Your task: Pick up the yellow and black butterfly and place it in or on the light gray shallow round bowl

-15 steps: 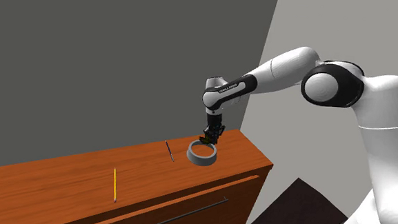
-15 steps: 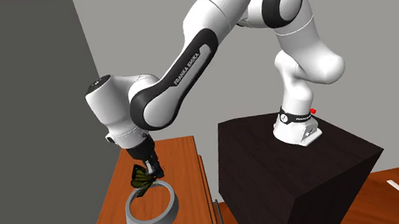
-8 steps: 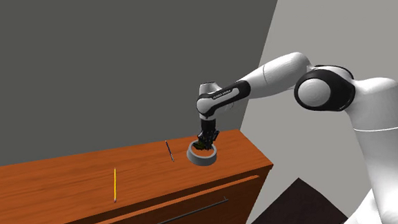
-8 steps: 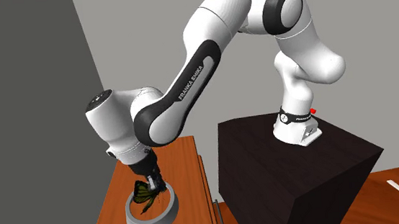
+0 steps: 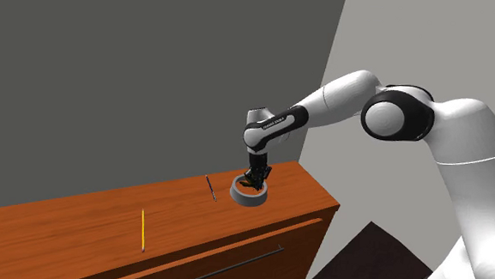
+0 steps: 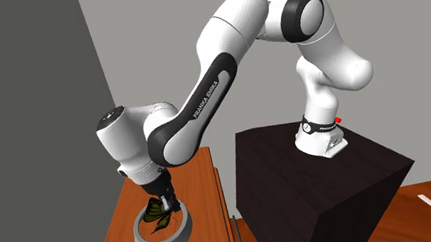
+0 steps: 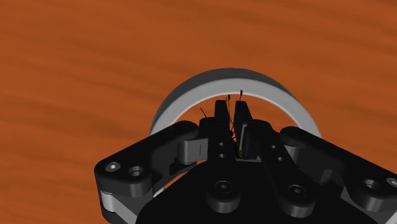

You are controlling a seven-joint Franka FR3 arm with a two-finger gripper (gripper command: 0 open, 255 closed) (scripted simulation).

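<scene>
My black gripper (image 6: 162, 206) is shut on the yellow and black butterfly (image 6: 157, 215), which hangs inside the ring of the light gray shallow round bowl (image 6: 181, 234). In the shoulder view the gripper (image 5: 254, 179) dips into the bowl (image 5: 251, 196) near the dresser's far right corner. The wrist view shows the two fingers (image 7: 222, 124) close together with a thin yellow sliver of the butterfly (image 7: 239, 153) and its antennae between them, and the bowl's rim (image 7: 184, 95) circling beyond.
The bowl stands on an orange-brown wooden dresser top (image 5: 96, 222). A yellow pencil (image 5: 142, 229) and a thin dark stick (image 5: 210, 188) lie on it toward the shoulder view's left. A dark gray wall (image 5: 137, 69) rises behind. The arm's dark stand (image 6: 312, 187) sits beside the dresser.
The gripper has come down with the butterfly, from above the bowl's rim to inside the ring. The arm's elbow has dropped a little.
</scene>
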